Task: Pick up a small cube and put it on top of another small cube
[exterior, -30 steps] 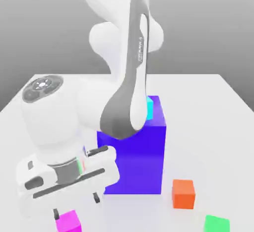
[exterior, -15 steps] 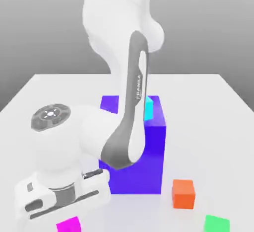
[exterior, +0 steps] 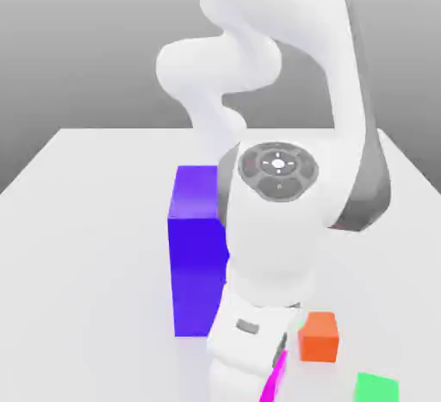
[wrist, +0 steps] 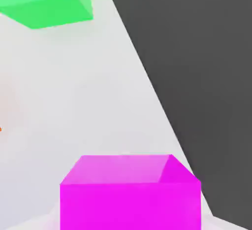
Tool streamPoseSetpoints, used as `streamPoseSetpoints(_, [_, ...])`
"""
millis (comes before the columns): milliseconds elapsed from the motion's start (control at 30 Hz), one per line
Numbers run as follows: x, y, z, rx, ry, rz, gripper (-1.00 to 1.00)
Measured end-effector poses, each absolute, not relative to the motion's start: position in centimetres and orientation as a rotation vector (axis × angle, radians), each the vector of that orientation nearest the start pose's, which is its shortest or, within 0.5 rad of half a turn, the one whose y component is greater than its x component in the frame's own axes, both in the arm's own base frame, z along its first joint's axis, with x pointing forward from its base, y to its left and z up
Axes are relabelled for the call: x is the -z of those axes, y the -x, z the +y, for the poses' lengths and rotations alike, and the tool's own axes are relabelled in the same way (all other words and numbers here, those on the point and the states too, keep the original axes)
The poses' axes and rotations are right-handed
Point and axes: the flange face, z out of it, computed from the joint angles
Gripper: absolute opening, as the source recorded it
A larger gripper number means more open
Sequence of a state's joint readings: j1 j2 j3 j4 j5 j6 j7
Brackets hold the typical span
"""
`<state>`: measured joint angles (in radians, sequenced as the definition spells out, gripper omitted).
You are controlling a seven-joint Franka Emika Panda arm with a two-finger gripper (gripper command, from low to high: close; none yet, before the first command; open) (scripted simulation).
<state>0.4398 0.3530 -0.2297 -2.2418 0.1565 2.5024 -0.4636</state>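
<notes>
The small cube (wrist: 130,194) is bright magenta and looms close in the hand view, resting low over the white table (wrist: 88,101). In the exterior view only a thin magenta strip of the small cube (exterior: 276,378) peeks out beside the hand, at the table's front edge. My gripper (exterior: 261,373) is shut on it, and the white hand hides the fingers. The arm's bulk stands in front of the big blue-violet block (exterior: 195,254).
An orange cube (exterior: 319,337) sits just to the exterior view's right of the hand. A green cube (exterior: 376,388) (wrist: 47,0) lies further right at the front. The table's edge runs close beside the magenta cube in the hand view, with dark ground (wrist: 202,76) beyond it.
The gripper dropped onto the magenta cube at the front left and shut on it. The hand then swung to the exterior view's right with the cube. The arm now covers the block's right side.
</notes>
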Motion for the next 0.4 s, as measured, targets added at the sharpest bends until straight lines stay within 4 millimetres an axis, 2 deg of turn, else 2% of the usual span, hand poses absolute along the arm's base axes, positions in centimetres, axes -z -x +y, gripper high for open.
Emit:
streamPoseSetpoints(133, [-23.3, -51.7, 18.2, -0.026, 2.880, -1.244, -1.00])
streamPoseSetpoints(167, [-22.7, -51.6, 19.0, -0.014, 2.865, -1.285, -1.00])
streamPoseSetpoints(233, [-20.2, -51.6, 19.6, -0.005, 2.852, -1.315, -1.00])
streamPoseSetpoints(267, [-18.8, -51.5, 19.6, -0.004, 2.851, -1.319, 1.00])
streamPoseSetpoints(400, [-18.8, -51.5, 19.6, -0.004, 2.851, -1.319, 1.00])
